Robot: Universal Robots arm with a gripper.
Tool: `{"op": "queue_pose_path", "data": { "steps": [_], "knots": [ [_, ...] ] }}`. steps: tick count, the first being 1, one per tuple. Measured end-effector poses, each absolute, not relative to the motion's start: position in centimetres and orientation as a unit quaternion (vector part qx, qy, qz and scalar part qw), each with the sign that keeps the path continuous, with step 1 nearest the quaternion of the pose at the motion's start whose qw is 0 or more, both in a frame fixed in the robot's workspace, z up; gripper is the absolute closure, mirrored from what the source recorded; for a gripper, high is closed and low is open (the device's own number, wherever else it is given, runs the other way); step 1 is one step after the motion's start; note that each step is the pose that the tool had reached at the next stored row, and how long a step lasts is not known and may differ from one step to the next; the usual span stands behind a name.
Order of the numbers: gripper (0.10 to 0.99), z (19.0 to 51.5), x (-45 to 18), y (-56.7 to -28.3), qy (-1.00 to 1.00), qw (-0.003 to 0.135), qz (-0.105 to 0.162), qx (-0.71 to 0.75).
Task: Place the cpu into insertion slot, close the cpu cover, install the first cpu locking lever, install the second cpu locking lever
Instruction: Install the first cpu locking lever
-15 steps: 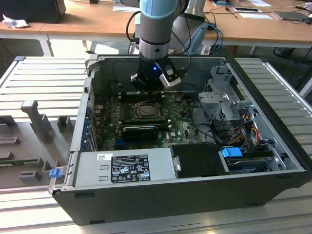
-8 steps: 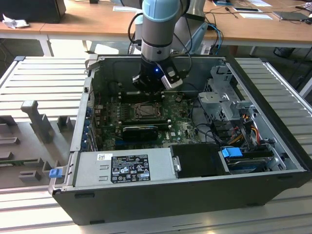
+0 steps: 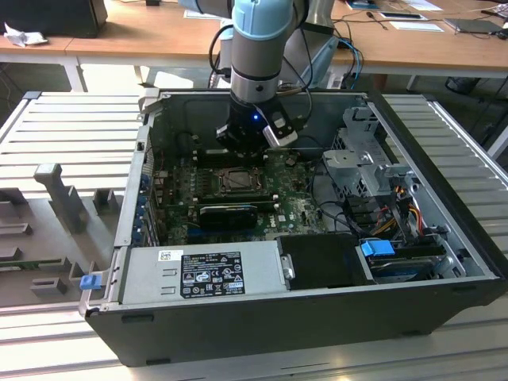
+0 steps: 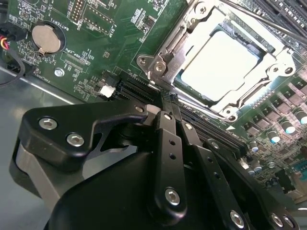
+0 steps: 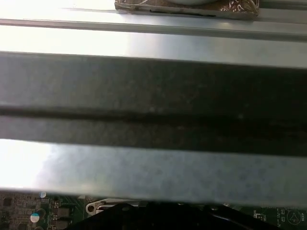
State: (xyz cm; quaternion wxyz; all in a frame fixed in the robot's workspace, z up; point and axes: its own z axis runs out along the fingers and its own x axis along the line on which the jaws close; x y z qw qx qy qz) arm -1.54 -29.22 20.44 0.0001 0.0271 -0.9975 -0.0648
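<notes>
My tool (image 4: 169,98) hangs inside the open computer case (image 3: 262,325), low over the green motherboard (image 4: 91,52) at the edge of the processor socket. In the second wrist view its two black fingers (image 4: 168,139) lie pressed together with no gap, and nothing is held between them; their tips end just beside the corner of the socket frame, next to a long black expansion slot (image 4: 139,88).

The cpu (image 4: 218,64) sits flat in the socket, its pale silver-grey top showing through the square window. The cpu cover (image 4: 165,48) lies down around it as a metal frame, level with the chip. A thin wire lever (image 4: 259,21) runs along the far side of the frame; I cannot tell whether it is latched. A round coin battery (image 4: 45,38) sits on the board well apart from the socket.

In the exterior view my arm (image 3: 262,48) comes down from above into the case, with the socket (image 3: 236,180) just in front of the tool. The power supply (image 3: 202,274) with its label runs along the near wall, and a blue-tabbed drive bay (image 3: 377,248) sits towards the exterior view's right. The case rests on a ribbed metal bench (image 3: 71,127).

In the first wrist view a grey case wall (image 5: 153,96) stands close in front.
</notes>
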Motion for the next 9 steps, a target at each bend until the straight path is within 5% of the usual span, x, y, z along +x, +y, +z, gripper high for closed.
{"op": "queue_pose_path", "data": {
  "steps": [9],
  "knots": [
    [0.98, 20.4, -1.55, -29.23, -0.998, 0.0, -0.062, 0.027]
  ]
}}
